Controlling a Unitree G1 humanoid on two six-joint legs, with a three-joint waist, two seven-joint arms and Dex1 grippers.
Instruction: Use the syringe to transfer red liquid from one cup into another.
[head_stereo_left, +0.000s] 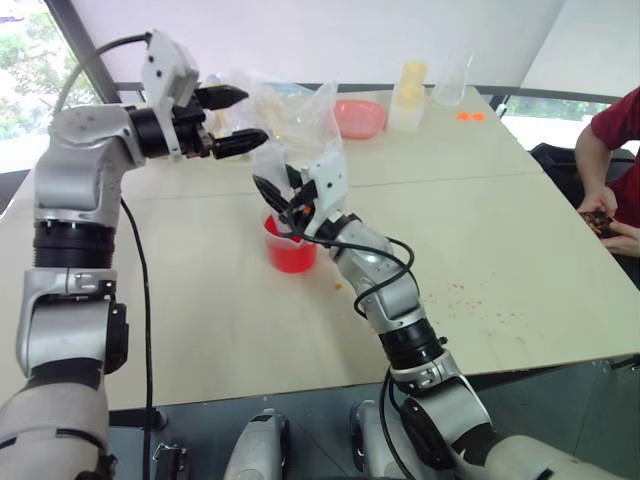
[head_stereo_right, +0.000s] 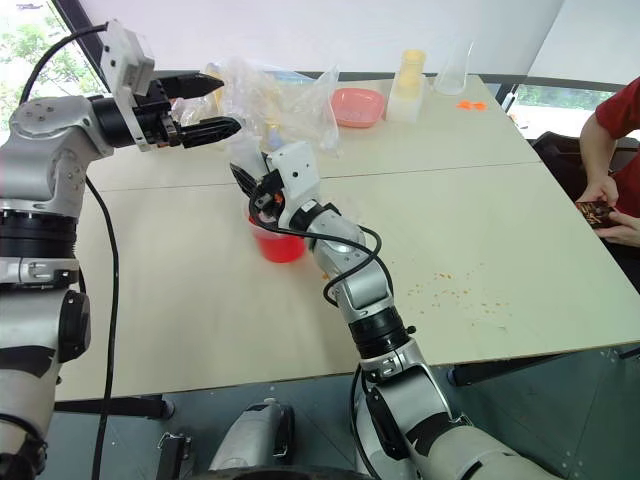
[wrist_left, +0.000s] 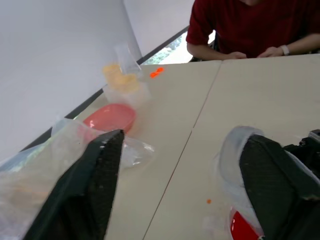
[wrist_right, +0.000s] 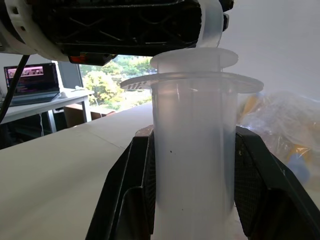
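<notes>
My right gripper (head_stereo_left: 283, 197) is shut on the clear barrel of the syringe (wrist_right: 192, 150) and holds it upright. Directly below it stands a cup (head_stereo_left: 291, 250) full of red liquid (head_stereo_right: 280, 246). My left gripper (head_stereo_left: 238, 118) hovers level at the syringe's top, its black fingers (wrist_left: 90, 190) apart. The plunger's clear ring (wrist_left: 231, 150) lies against the tip of one finger; the other finger is clear of it. A second clear cup (head_stereo_left: 450, 82) stands at the table's far side. The syringe's nozzle is hidden.
A crumpled clear plastic bag (head_stereo_left: 295, 115) lies just behind the grippers. Further back are a pink bowl (head_stereo_left: 358, 117) and a pale yellow-capped bottle (head_stereo_left: 408, 95). Orange specks (head_stereo_left: 480, 300) dot the table on the right. A person in red (head_stereo_left: 612, 150) sits at the right edge.
</notes>
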